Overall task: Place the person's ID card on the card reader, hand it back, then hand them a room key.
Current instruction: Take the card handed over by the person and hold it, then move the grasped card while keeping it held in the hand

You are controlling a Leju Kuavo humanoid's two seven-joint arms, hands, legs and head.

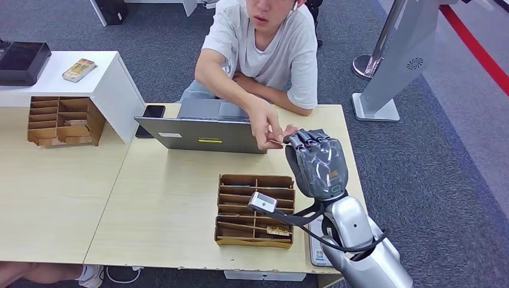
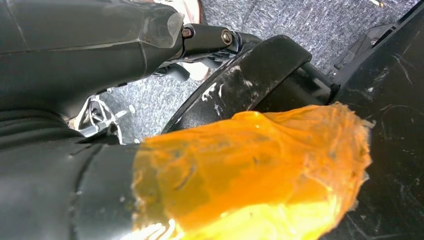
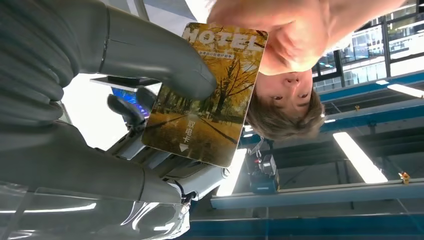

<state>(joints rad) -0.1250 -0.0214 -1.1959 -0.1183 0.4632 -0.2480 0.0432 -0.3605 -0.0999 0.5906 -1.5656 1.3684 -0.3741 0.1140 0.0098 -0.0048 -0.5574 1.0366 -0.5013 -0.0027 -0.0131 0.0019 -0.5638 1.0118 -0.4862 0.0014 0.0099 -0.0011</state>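
Head view — right hand (image 1: 318,162) grips room key (image 3: 205,95) beside laptop (image 1: 201,133); person's hand (image 1: 264,123) pinches its edge.

Your head view looks down and forward over the table (image 1: 168,198) from above the right hand (image 1: 317,162). The right wrist view sits close behind that hand, facing upward, sharing the person's hand (image 1: 264,123). Your left wrist view faces the floor (image 2: 310,20).

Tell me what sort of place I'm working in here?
Likely a mock hotel check-in desk: the right hand holds a card printed HOTEL, a person's hand reaches for it, and a slotted card rack sits nearby.
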